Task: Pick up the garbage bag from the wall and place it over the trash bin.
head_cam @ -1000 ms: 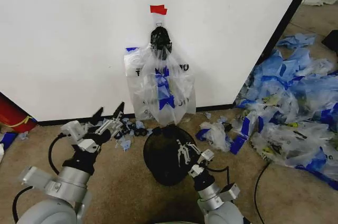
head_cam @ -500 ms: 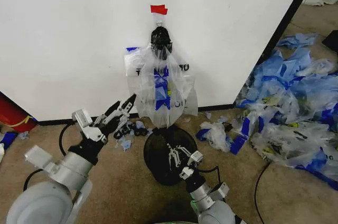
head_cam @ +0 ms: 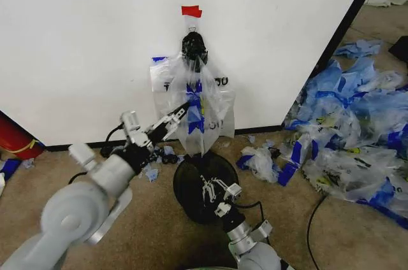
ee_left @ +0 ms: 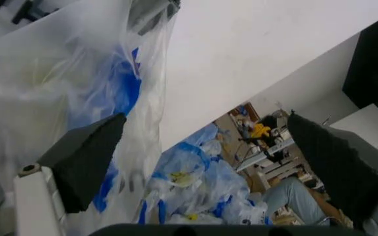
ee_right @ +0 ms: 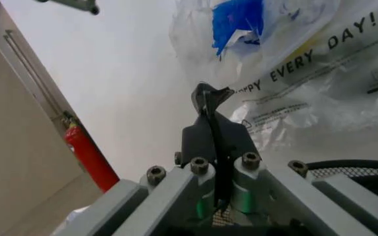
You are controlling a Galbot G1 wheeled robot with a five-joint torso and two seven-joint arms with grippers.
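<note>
The garbage bag (head_cam: 194, 101), clear with blue handles and black print, hangs on the white wall (head_cam: 83, 41) under a red tape piece (head_cam: 190, 11) and a glossy black bundle (head_cam: 193, 46). My left gripper (head_cam: 180, 112) is stretched out to the bag's front at mid height, fingers open. In the left wrist view the bag (ee_left: 57, 73) lies against one dark pad (ee_left: 87, 157), and the left gripper (ee_left: 208, 162) is spread wide. The black trash bin (head_cam: 203, 184) stands on the floor below the bag. My right gripper (head_cam: 213, 188) hovers over the bin, and its fingers (ee_right: 210, 113) are pressed together.
A big heap of blue-and-clear bags (head_cam: 357, 130) covers the floor to the right. A red extinguisher (head_cam: 16, 139) leans at the wall's left. Small plastic scraps (head_cam: 159, 155) lie at the wall's base. The wall's black edge (head_cam: 347, 21) runs at the upper right.
My left arm has swung forward and right, bringing its open gripper across to the bag. The right gripper has drifted slightly left over the bin.
</note>
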